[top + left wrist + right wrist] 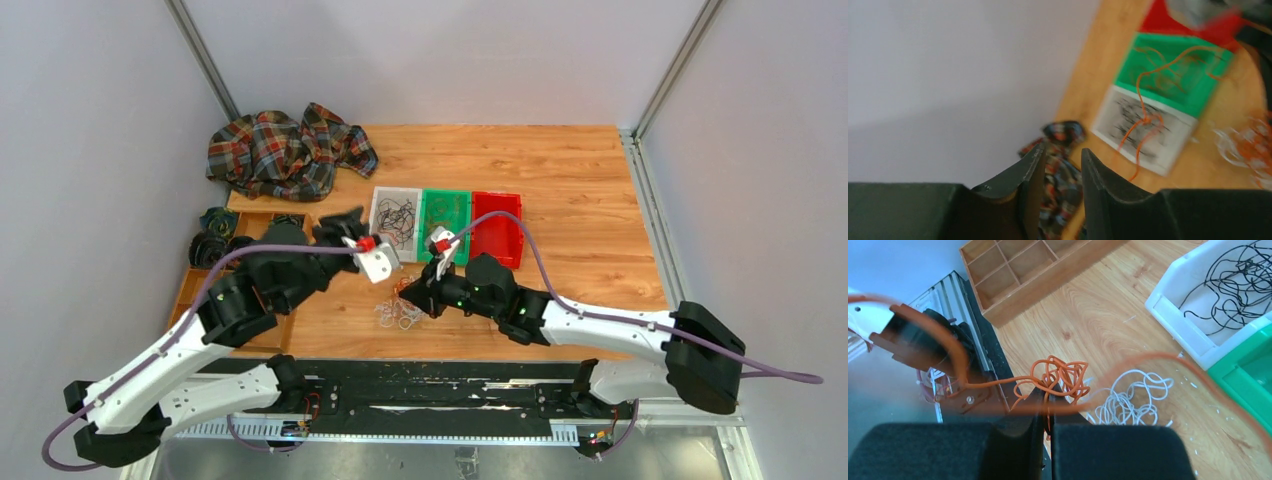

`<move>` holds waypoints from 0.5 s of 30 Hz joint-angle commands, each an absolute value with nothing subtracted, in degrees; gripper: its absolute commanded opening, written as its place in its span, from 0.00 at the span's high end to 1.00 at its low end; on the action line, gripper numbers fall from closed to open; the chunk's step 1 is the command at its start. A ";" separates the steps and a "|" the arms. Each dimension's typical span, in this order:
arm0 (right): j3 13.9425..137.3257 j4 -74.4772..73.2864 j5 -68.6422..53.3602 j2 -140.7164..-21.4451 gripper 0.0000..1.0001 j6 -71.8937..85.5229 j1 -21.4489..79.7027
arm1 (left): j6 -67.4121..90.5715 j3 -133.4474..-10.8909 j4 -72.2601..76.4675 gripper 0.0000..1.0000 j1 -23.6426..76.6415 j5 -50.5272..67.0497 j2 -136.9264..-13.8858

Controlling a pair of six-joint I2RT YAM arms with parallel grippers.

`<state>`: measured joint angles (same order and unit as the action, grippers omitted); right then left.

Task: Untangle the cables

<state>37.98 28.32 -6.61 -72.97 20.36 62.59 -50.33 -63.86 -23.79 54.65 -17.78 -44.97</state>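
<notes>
Far left of the white bin (1175,322) lies a plaid cloth (285,152), and nearer you a wooden tray (1048,286) of compartments; neither is in play. Your left tool (1063,152) hovers just left of the white bin, its jaws a narrow gap apart with nothing between them, so it holds no cable. Its view is smeared, and the orange strand crossing it cannot be traced to either end.

In front of the white bin are the unsorted cables: white cables (1130,399) in loose loops on the table, with the orange cable (1060,374) knotted in the air above it. Your right tool (1048,402) is clamped on that orange knot, probably to draw it clear of the white loops. One orange loop hangs so close to the lens that it blurs, and you can't tell whether it is snagged behind.

Black cables (1228,285) fill the white bin, which suggests sorting by colour. Orange likely goes to the green bin (1248,371) just right of it. The red bin (500,240) beyond looks bare, though an arm covers part of it.
</notes>
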 commanded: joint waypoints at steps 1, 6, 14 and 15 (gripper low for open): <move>39.18 17.44 -5.73 -69.11 0.99 17.53 61.21 | -42.12 -55.48 -38.97 0.60 54.06 -9.28 -41.49; 40.40 9.03 -5.23 -64.67 1.00 15.56 60.50 | -41.84 -49.06 -40.24 0.37 53.10 -4.77 -39.46; 45.41 -0.34 -13.43 -65.41 0.99 14.57 60.21 | -41.19 -48.35 -34.50 0.35 53.09 9.92 -39.72; 45.49 0.00 -14.16 -65.62 0.99 14.98 60.21 | -36.84 -49.16 -32.98 0.36 53.09 11.60 -40.22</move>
<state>42.83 3.97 -9.21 -65.21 15.75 60.88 -44.10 -47.88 -39.20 53.36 1.93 -39.90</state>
